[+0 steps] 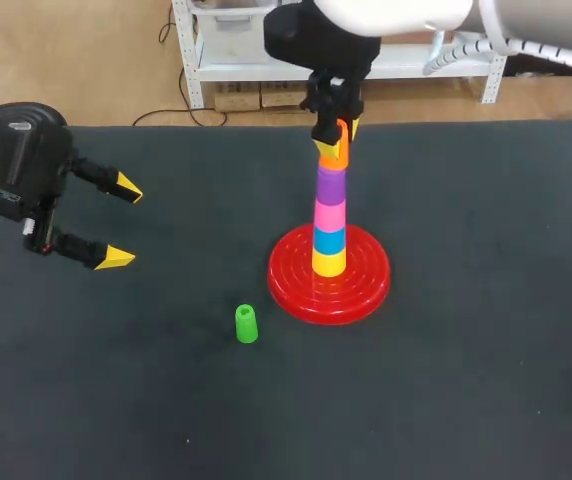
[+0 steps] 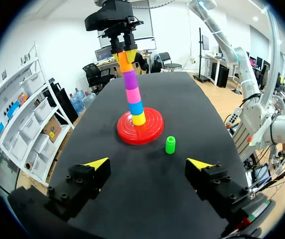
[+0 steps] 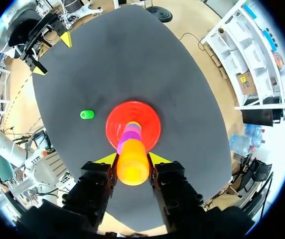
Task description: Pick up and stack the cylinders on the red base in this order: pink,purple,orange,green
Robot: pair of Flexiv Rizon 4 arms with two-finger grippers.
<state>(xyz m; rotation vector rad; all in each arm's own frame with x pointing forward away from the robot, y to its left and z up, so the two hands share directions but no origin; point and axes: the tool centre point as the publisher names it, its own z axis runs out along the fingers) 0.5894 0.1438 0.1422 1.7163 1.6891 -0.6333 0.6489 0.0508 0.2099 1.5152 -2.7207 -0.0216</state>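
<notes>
The right jaws clamp the orange cylinder (image 3: pixel 132 162) atop the purple one (image 1: pixel 331 185), apparently seating it; the left jaws hang open.

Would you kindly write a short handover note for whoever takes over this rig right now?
The right gripper is shut on the orange cylinder, at the top of the stack just above the purple cylinder.
The left gripper is open and empty, off to the left.
Done: pink cylinder and purple stacked on the red base, over a blue piece and a yellow piece.
Left: release orange, then stack the green cylinder, now on the table beside the base.
</notes>
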